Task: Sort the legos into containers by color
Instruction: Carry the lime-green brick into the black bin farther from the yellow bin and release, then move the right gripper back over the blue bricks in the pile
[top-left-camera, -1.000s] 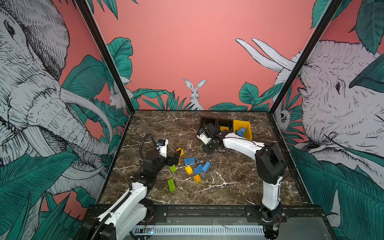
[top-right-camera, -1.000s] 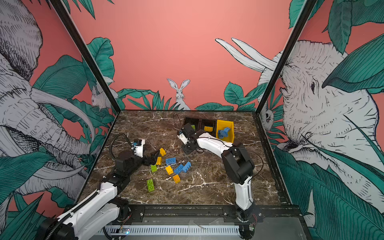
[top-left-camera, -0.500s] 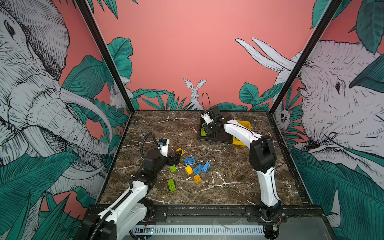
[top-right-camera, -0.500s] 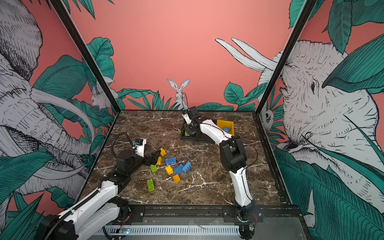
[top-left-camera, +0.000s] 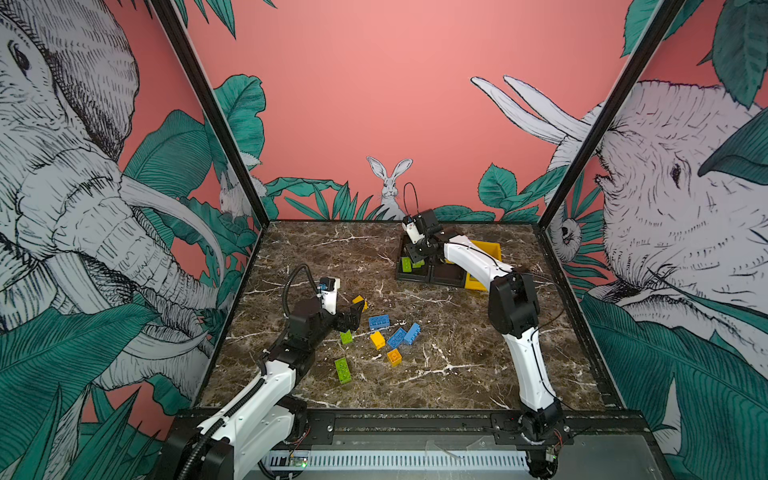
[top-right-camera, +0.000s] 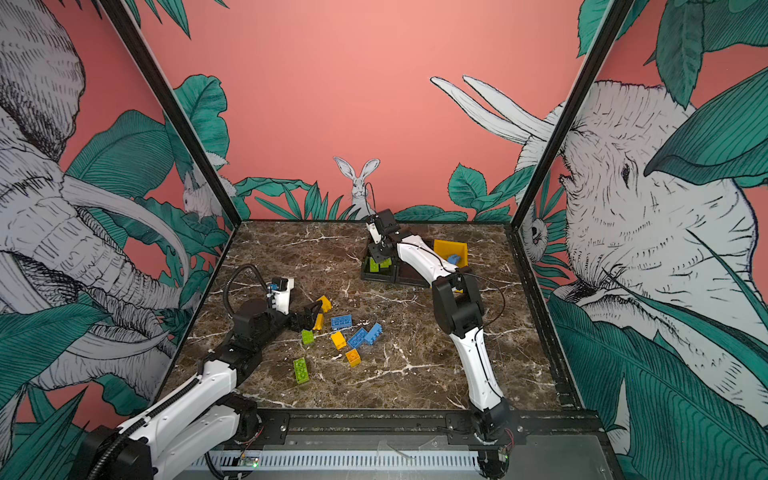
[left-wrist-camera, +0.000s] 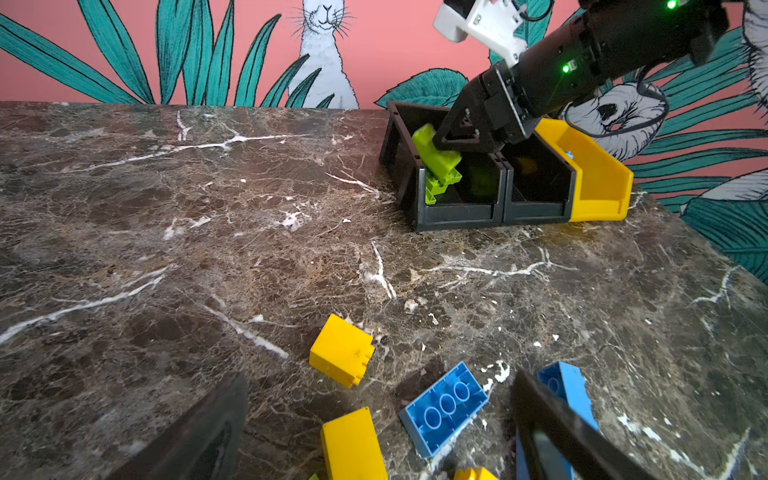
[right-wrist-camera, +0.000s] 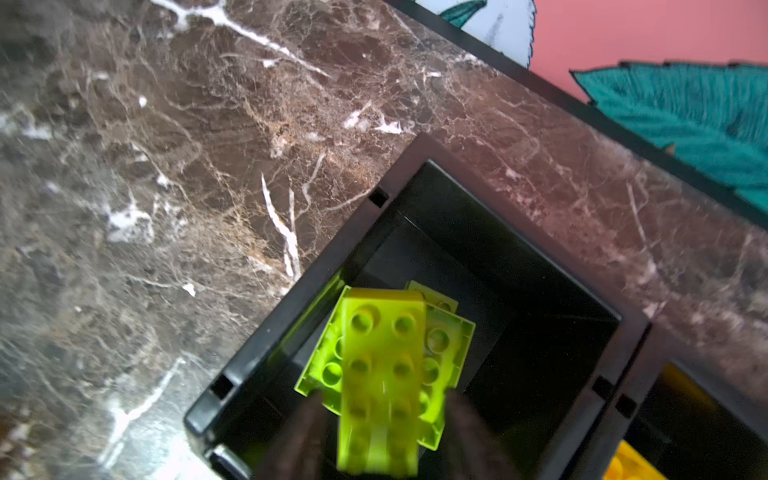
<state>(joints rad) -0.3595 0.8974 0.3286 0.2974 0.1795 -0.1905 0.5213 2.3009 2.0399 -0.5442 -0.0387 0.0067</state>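
**Nine legos loose on the marble, one lime brick between the right jaws at the far bin**

Front edge first: long lime brick (top-left-camera: 342, 369) lies flat, studs up, well apart from the rest. Behind it are the orange-yellow brick (top-left-camera: 394, 357), the yellow brick (top-left-camera: 377, 339) and the small lime brick (top-left-camera: 345, 336). Next row back: blue pair (top-left-camera: 397, 337) side by side, with the single blue brick (top-left-camera: 379, 321) just beyond.

Left gripper (top-left-camera: 355, 318) sits well above the table (left-wrist-camera: 208, 208), jaws spread as wide as they go, holding nothing. In the left wrist view, the yellow slab (left-wrist-camera: 353, 444) lies on the table between its fingers (left-wrist-camera: 199, 432), with clear gaps on both sides. Yellow cube (left-wrist-camera: 340, 355) is just past the tips.

Far end, by the back wall, has three bins in a row. Left black bin (left-wrist-camera: 453, 216) and middle black bin (left-wrist-camera: 536, 210) are joined, and the yellow bin (left-wrist-camera: 598, 187) is against the middle one. The middle bin holds something yellow, too dark to detail. The yellow bin holds a blue brick (top-right-camera: 454, 259).

Right gripper (left-wrist-camera: 461, 145) points down into the left black bin, jaws partly open. Tilted lime brick (right-wrist-camera: 382, 374) sits between them, upper end at the tips, lower end on the binned lime brick (right-wrist-camera: 446, 345). The right wrist view shows slim gaps on either side, so it looks unclamped.
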